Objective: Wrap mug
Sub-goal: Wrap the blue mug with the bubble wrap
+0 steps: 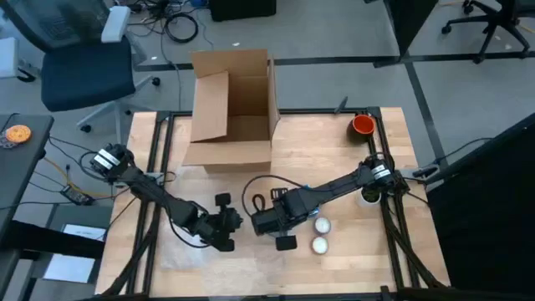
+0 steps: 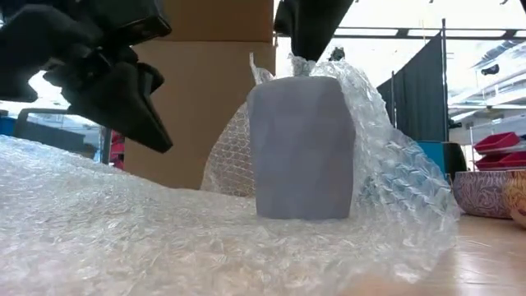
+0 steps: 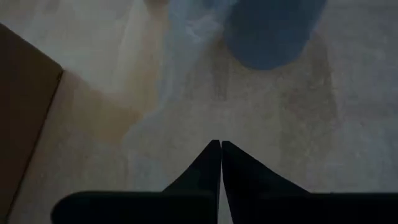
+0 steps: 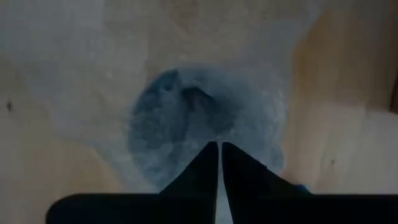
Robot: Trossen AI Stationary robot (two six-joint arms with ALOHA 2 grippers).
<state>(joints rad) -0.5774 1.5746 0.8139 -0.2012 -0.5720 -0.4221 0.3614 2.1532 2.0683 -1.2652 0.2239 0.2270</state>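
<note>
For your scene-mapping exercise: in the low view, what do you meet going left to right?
Dark gripper → cardboard box → grey mug on bubble wrap → patterned bowl.

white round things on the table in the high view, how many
2. One white round thing lies by the right claw, near the table's front right; the other sits just in front of it. More may be hidden under the arms.
</note>
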